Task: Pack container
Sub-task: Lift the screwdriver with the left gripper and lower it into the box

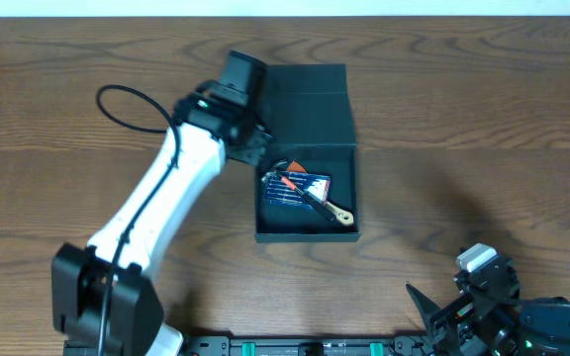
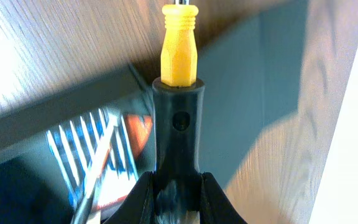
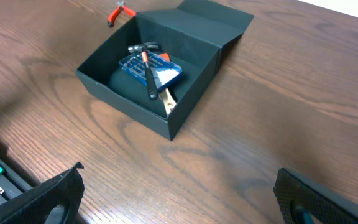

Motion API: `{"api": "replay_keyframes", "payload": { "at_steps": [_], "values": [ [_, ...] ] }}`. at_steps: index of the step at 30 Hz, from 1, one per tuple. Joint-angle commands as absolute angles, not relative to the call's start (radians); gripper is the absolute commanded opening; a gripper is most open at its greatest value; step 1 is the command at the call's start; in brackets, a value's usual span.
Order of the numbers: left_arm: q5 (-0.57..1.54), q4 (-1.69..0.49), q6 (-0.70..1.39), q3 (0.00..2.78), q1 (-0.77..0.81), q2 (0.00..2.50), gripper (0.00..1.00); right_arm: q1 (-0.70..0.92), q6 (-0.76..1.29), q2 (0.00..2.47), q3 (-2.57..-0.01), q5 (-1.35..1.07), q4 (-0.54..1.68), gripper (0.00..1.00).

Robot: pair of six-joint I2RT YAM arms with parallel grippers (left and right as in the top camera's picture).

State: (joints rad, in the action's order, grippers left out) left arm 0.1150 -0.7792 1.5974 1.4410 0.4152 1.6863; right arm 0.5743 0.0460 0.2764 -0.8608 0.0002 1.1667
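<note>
The container (image 1: pixel 305 99), a dark square box with its flap lid laid open at the back, sits mid-table. It also shows in the right wrist view as the container (image 3: pixel 135 102). Inside lie a blue striped packet (image 1: pixel 303 188) and a long hand tool (image 1: pixel 327 206) with a tan end. My left gripper (image 1: pixel 249 144) hangs over the box's left rear corner. The left wrist view shows this gripper (image 2: pixel 179 200) shut on a screwdriver (image 2: pixel 178 56) with a black and yellow handle, above the box wall. My right gripper (image 3: pixel 178 177) is open and empty over bare wood.
In the right wrist view a small red-handled tool (image 3: pixel 119 12) lies on the table just beyond the box's far corner. My right gripper (image 1: pixel 450 300) sits near the front right table edge. The left arm (image 1: pixel 156 208) slants across the left half of the table.
</note>
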Motion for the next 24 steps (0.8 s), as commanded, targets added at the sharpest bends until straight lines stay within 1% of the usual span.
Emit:
{"api": "replay_keyframes", "payload": {
  "at_steps": [1, 7, 13, 19, 24],
  "values": [
    [0.055, -0.785, 1.62, 1.456, 0.506, 1.66, 0.14, 0.569, 0.063, 0.274, -0.86, 0.003, 1.168, 0.99],
    [0.029, -0.785, 1.72, 1.456, 0.676, 1.665, 0.14, 0.569, 0.063, 0.274, -0.86, 0.003, 1.168, 0.99],
    [0.028, -0.785, 1.794, 1.455, 0.781, 1.712, 0.14, 0.569, 0.063, 0.274, -0.86, 0.003, 1.168, 0.99],
    [0.057, -0.78, 1.842, 1.455, 0.804, 1.805, 0.14, 0.569, 0.063, 0.274, -0.86, 0.003, 1.168, 0.99],
    [0.079, -0.703, 1.843, 1.455, 0.802, 1.893, 0.14, 0.569, 0.063, 0.274, -0.86, 0.003, 1.168, 0.99]
  ]
}}
